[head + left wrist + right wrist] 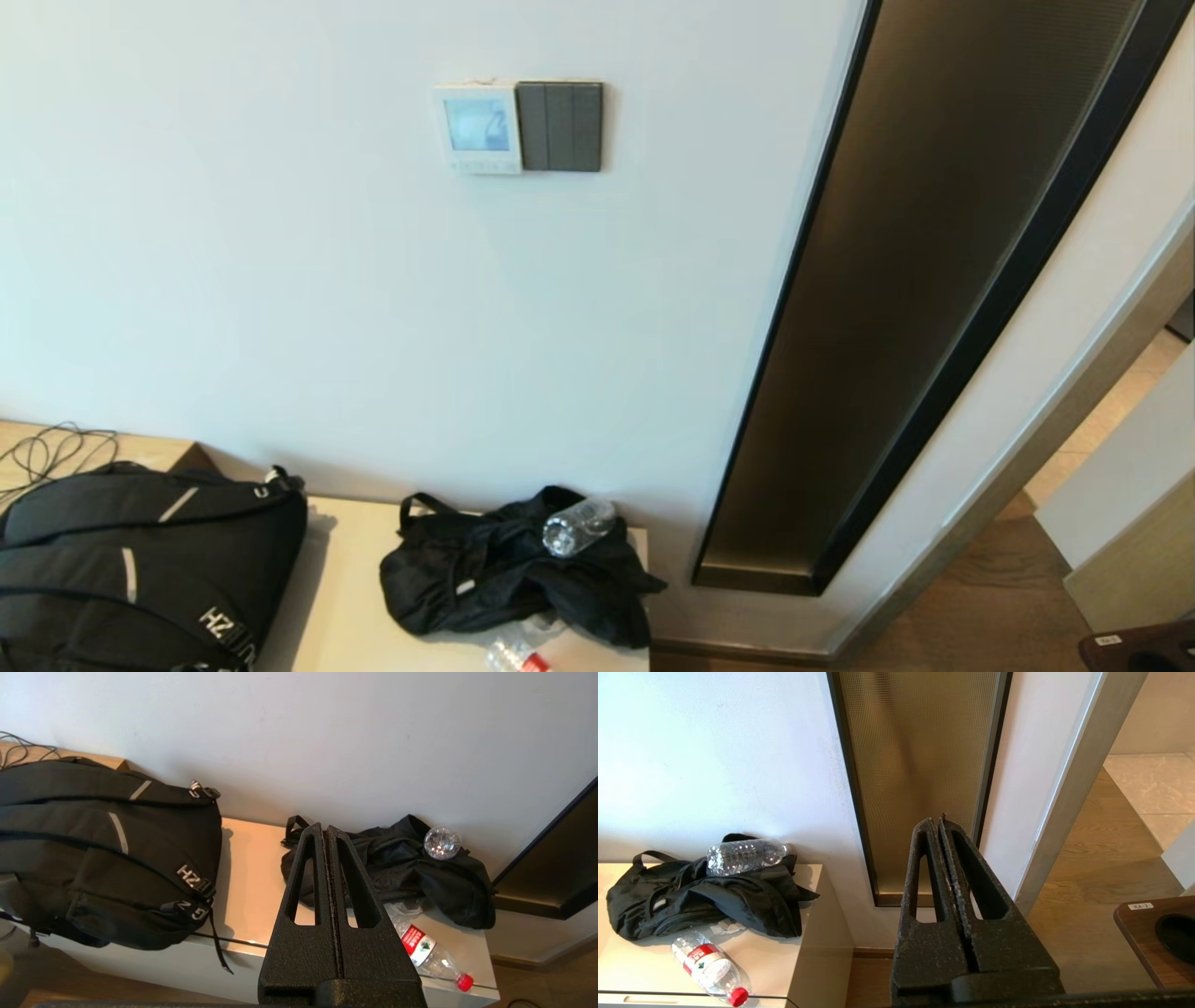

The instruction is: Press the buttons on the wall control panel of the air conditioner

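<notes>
The left black gripper [325, 828] and the right black gripper [938, 821] have their fingers pressed together, holding nothing, the left one facing the cabinet, the right one facing past its right end. The small square white air conditioner's wall control panel [477, 128] sits high on the wall, touching a dark grey three-switch plate [560, 126].

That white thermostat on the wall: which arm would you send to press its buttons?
Probably the left. The thermostat hangs left of centre, and the left tool faces that wall stretch, while the right tool faces the bronze panel further right. Both are shut.

The big black backpack [140, 560] has white letters "HZ" on it. The words on the bottle's red label [417, 942] are too small to read.
</notes>
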